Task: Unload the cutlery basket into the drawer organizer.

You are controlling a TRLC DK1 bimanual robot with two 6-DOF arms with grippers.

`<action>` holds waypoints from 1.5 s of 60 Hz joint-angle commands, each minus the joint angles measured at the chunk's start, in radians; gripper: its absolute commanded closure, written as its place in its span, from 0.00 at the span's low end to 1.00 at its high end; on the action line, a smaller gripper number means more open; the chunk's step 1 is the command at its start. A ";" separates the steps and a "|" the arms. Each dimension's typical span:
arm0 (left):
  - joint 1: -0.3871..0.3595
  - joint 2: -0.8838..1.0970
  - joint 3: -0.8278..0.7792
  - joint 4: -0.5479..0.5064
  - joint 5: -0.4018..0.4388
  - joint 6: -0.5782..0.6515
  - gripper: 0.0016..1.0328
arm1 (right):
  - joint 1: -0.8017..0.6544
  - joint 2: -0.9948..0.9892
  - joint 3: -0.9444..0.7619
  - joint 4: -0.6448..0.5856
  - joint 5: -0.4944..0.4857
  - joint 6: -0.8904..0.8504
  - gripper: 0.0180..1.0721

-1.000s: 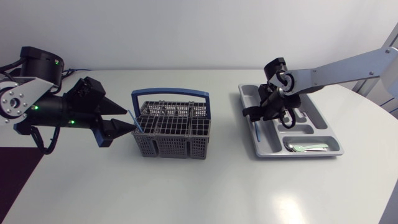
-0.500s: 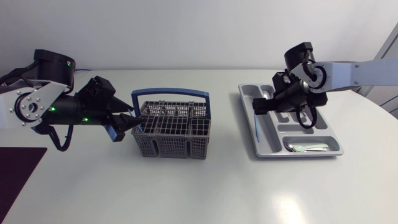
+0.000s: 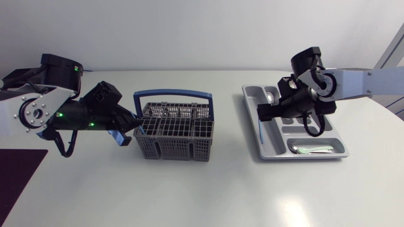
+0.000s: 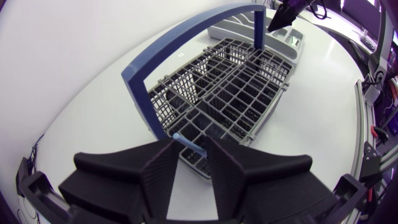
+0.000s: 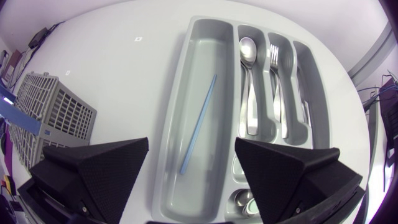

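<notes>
The grey cutlery basket [image 3: 173, 131] with a blue handle [image 3: 173, 96] stands left of the table's middle. My left gripper [image 3: 131, 123] is at its left end. In the left wrist view, the left gripper [image 4: 193, 165] is open by a narrow gap, and a thin light-blue stick [image 4: 189, 143] rising from the basket's [image 4: 230, 99] near corner lies between the fingertips. The grey drawer organizer [image 3: 265, 155] sits at the right. My right gripper [image 3: 265, 114] hovers wide open and empty above its left side. A blue stick [image 5: 198, 124] lies in the long compartment, with spoons [image 5: 247, 81] and forks [image 5: 277, 81] beside it.
Another spoon [image 3: 312, 149] lies in the organizer's front cross compartment. Bare white table stretches between basket and organizer and along the front edge. A dark mat [image 3: 19, 183] lies at the front left corner.
My left gripper has moved right up to the basket's end, and its fingers have narrowed around the blue stick. My right gripper has opened wide and risen from the organizer.
</notes>
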 commanded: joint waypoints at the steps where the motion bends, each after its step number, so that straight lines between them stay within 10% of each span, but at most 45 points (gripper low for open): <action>1: -0.004 -0.015 -0.012 -0.001 -0.004 -0.023 0.90 | 0.011 -0.032 -0.031 0.014 0.000 0.000 0.05; 41: -0.036 -0.236 0.028 -0.094 -0.015 -0.041 0.94 | 0.049 -0.129 -0.090 0.032 0.010 -0.035 0.05; 77: -0.099 -0.454 0.185 -0.162 -0.032 -0.141 0.94 | 0.370 -0.646 -0.351 0.252 -0.063 -0.317 0.05; 90: -0.145 -0.369 0.214 -0.187 0.083 -0.254 0.94 | 0.468 -0.741 -0.385 0.255 -0.161 -0.353 0.05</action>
